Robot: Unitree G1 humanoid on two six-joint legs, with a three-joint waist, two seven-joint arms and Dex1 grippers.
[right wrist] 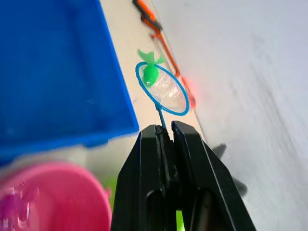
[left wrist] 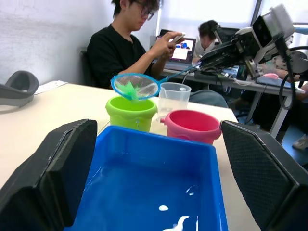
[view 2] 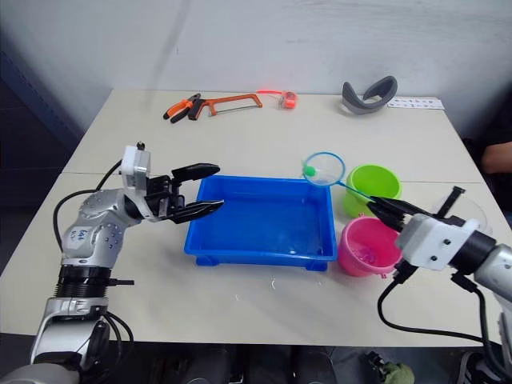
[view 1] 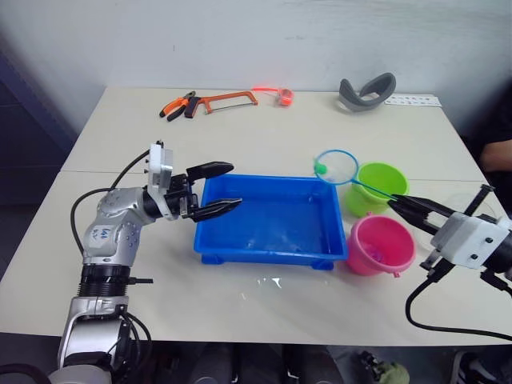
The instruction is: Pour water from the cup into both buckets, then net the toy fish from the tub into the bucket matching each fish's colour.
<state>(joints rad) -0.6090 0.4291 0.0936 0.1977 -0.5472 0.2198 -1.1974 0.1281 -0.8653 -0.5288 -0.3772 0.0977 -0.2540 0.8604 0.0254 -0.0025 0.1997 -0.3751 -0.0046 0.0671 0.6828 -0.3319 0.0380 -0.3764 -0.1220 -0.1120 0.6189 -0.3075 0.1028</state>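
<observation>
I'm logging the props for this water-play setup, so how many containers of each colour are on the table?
Blue: 1, the tub
Lime green: 1, the green bucket
Hot pink: 1, the pink bucket
Clear: 1, the cup
Total: 4

Head pair overlooks table (view 1: 264, 304) — wrist cameras close.
</observation>
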